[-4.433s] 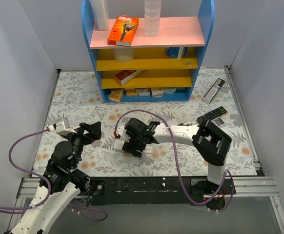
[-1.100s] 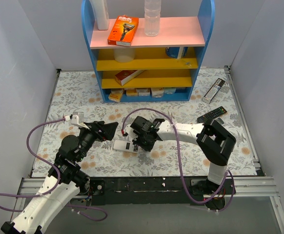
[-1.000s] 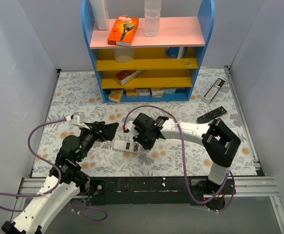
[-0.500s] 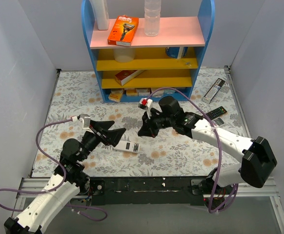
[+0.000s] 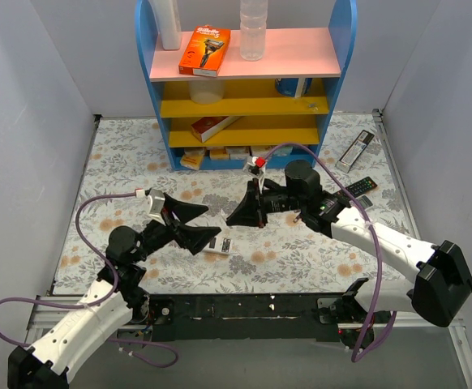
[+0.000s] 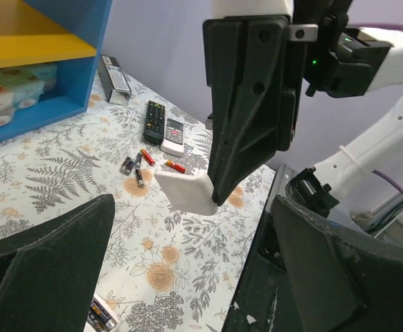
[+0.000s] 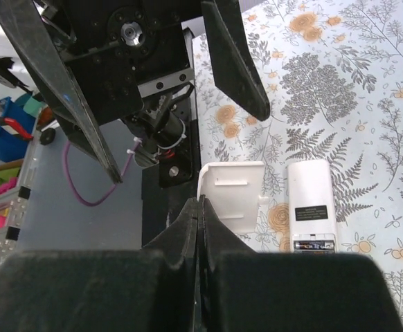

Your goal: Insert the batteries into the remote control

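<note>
The remote control (image 7: 311, 207) lies back-up on the desk (image 7: 340, 83): right fingers (image 6: 250, 104), clamped on its cover (image 7: 229, 197), should pass that to the wide-open left fingers (image 6: 42, 263).

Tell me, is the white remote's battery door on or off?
Off. The right hand pinches the white battery cover in the air, while the remote lies back-up on the table with its battery slot uncovered.

Remote control (image 5: 218, 245) on table (image 5: 122, 162) beside left gripper (image 5: 213, 224), cover (image 7: 230, 194) in right gripper (image 5: 230, 221) just behind it, batteries (image 6: 133, 166) further right near two remotes (image 6: 154, 121), shelf unit (image 5: 244, 89) rearmost.
</note>
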`<state>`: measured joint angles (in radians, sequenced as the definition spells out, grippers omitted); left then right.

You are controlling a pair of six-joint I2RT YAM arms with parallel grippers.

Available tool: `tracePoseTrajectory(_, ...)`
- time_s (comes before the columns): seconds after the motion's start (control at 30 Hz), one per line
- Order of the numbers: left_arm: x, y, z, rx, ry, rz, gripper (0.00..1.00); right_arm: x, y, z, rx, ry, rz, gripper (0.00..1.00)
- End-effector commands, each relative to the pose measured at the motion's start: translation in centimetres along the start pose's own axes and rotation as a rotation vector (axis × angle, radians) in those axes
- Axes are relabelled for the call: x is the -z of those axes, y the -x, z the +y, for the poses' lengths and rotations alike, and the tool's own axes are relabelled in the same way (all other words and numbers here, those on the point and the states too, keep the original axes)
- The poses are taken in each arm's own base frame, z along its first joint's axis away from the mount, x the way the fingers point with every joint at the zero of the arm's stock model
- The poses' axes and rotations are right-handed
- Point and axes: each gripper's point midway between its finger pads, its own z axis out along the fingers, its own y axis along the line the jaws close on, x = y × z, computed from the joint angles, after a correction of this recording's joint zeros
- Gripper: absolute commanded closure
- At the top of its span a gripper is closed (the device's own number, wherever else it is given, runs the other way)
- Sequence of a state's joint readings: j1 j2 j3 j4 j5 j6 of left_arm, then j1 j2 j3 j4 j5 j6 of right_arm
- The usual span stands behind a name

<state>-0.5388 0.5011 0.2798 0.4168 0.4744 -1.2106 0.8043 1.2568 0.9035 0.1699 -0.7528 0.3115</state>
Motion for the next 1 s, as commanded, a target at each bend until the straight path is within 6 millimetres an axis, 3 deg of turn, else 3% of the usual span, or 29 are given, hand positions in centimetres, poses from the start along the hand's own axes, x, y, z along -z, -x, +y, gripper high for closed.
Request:
tracePoseTrajectory(0.0, 0.3, 0.1, -1.7, -0.146, -0.094, 0.047, 0.02, 0.8, 2.4, 2.3, 0.034, 0.086, -0.075, 0.99)
tracePoseTrajectory(0.2, 0.3, -0.8, -1.0, -0.367, -0.120, 0.171, 0.02, 1.3, 3.0, 3.4, 0.018, 0.134, -0.078, 0.99)
tracePoseTrajectory(0.37, -0.4, 0.2, -0.3, -0.514, -0.119, 0.166, 0.02, 1.3, 3.4, 4.3, -0.012, 0.173, -0.075, 0.99)
tracePoseTrajectory(0.77, -1.2, 2.4, -1.4, -0.587, -0.153, 0.081, 0.02, 1.4, 4.6, 5.4, -0.081, 0.231, -0.122, 0.99)
tracePoseTrajectory(0.97, -1.3, 2.2, -1.5, -0.599, -0.160, 0.079, 0.02, 1.0, 5.2, 5.5, -0.139, 0.249, -0.134, 0.99)
